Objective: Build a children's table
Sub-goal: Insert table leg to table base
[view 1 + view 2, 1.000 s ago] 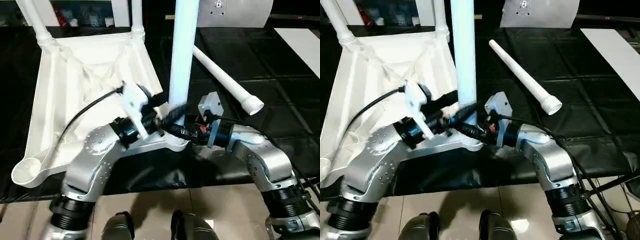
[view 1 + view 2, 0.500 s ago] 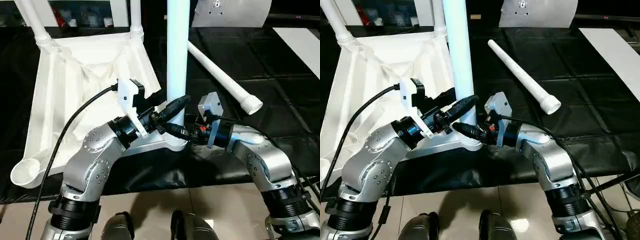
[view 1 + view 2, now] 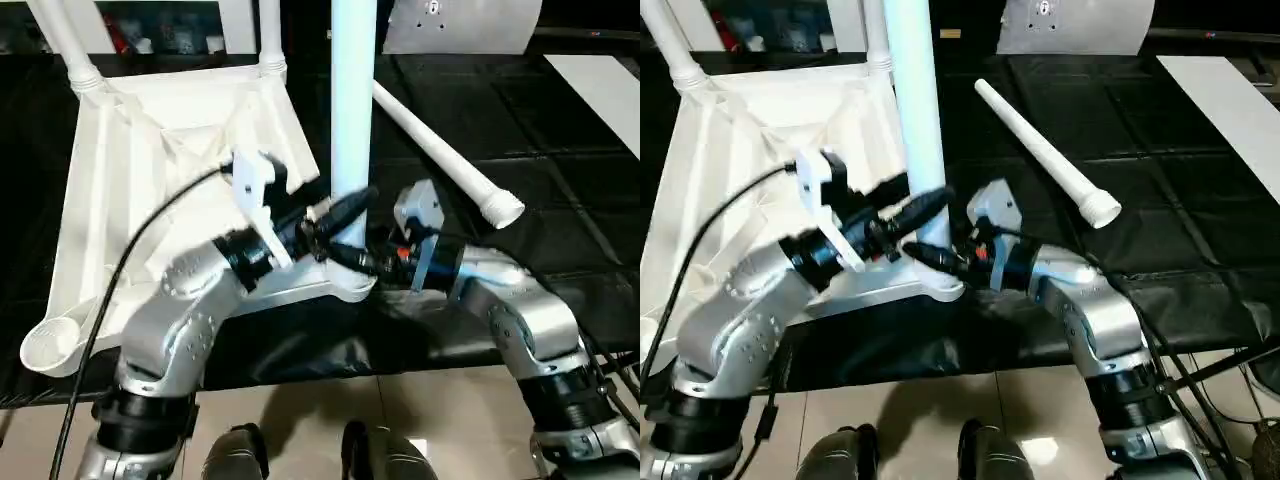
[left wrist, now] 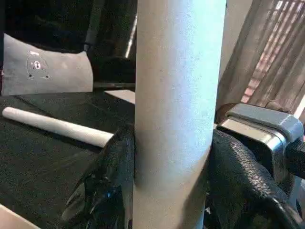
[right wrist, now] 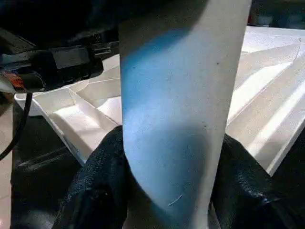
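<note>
The children's table top (image 3: 150,150) lies upside down on the black worktable, ribs up. Two white legs (image 3: 75,50) stand in its far corner sockets. A third leg (image 3: 352,100) stands upright in the near right socket (image 3: 345,285). My left gripper (image 3: 340,212) is shut on this leg from the left, and my right gripper (image 3: 352,258) is shut on it from the right, just lower. In both wrist views black fingers (image 4: 114,181) (image 5: 95,191) press either side of the leg (image 4: 176,95). Another leg (image 3: 440,150) lies loose to the right.
The near left corner socket (image 3: 50,345) holds no leg. The black-covered worktable (image 3: 560,150) ends at a front edge just past my forearms, with tiled floor below. A white sheet (image 3: 605,90) lies far right, a grey panel (image 3: 460,25) at the back.
The gripped leg has tipped slightly to the left, toward upright. My left wrist has turned and risen a little, and its arm is moving. The right arm has barely shifted.
</note>
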Tool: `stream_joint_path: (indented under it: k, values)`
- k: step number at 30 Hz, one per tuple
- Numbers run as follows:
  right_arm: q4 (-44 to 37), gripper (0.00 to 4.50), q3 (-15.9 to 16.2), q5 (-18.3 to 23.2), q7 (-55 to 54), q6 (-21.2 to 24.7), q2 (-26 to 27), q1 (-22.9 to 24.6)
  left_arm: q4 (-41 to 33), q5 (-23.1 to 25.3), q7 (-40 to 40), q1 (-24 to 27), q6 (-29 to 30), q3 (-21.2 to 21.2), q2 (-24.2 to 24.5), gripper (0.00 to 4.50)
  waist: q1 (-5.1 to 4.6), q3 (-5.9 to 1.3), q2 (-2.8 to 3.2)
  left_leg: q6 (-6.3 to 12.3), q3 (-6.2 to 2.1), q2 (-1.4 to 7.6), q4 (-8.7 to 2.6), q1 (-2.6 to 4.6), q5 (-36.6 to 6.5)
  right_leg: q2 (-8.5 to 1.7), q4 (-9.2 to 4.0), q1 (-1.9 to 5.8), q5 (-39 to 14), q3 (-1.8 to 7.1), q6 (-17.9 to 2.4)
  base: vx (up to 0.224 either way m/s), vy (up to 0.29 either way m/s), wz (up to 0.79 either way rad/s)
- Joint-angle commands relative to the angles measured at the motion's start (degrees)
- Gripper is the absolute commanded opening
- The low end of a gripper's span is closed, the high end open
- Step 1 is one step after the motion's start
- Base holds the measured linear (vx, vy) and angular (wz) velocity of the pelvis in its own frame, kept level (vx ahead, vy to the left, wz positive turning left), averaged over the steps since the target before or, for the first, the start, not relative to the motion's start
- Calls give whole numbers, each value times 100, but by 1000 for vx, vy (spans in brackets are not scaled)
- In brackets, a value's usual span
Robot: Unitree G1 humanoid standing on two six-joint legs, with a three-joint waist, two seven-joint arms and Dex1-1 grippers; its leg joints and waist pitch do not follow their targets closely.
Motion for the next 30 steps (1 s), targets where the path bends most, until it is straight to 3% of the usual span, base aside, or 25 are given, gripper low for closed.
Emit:
stream_joint_path:
  k: [1, 6, 7, 8, 15, 22, 27, 28, 30]
  values:
    - [69, 193, -49, -43, -44, -35, -17, -15, -113, -71, 54, -77, 31, 58, -33, 192, 9, -555, 10, 308, -127, 290, -376, 127, -1169, -492, -474, 369, -2317, 349, -748, 0, 0, 0]
    - [122, 193, -112, 11, -75, -7, 32, -73, -124, -59, 127, -123, 132, 84, -20, 192, 11, -564, 9, 343, -123, 292, -373, 122, -1113, -495, -452, 380, -2152, 354, -850, 0, 0, 0]
    - [130, 249, -143, 55, -82, 33, 50, -89, -116, -52, 142, -135, 153, 88, -10, 192, 10, -561, 7, 343, -122, 292, -374, 121, -1114, -494, -453, 380, -2159, 353, -846, 0, 0, 0]
    - [138, 263, -173, 101, -76, 74, 59, -112, -103, -39, 161, -153, 181, 92, 4, 192, 9, -566, 9, 340, -121, 290, -371, 127, -1115, -495, -452, 380, -2161, 353, -852, 0, 0, 0]
    - [64, 322, -440, 597, 168, 514, -22, -277, 50, -146, 268, -340, 625, 283, 161, 192, 15, -565, 13, 350, -123, 282, -364, 128, -1052, -486, -443, 384, -2116, 346, -863, 0, 0, 0]
    - [52, 383, -723, 1037, 344, 1082, -240, -400, 159, -605, 395, -433, 1021, 626, 93, 192, 29, -582, 11, 406, -113, 273, -352, 128, -943, -470, -433, 398, -1965, 341, -937, 0, 0, 0]
    - [150, 427, -795, 946, 228, 1183, -367, -537, 69, -379, 172, -499, 933, 450, 263, 192, 45, -583, 4, 405, -115, 271, -353, 129, -897, -477, -432, 391, -2033, 340, -901, 0, 0, 0]
    - [171, 427, -779, 932, 214, 1230, -375, -583, 42, -338, 121, -514, 909, 384, 294, 192, 47, -587, 26, 384, -119, 272, -354, 135, -904, -479, -429, 392, -2076, 339, -886, 0, 0, 0]
    - [198, 427, -701, 921, 239, 1345, -409, -680, 9, -256, 76, -558, 841, 269, 318, 192, 36, -578, 15, 364, -115, 273, -357, 133, -933, -476, -438, 389, -2109, 340, -872, 0, 0, 0]
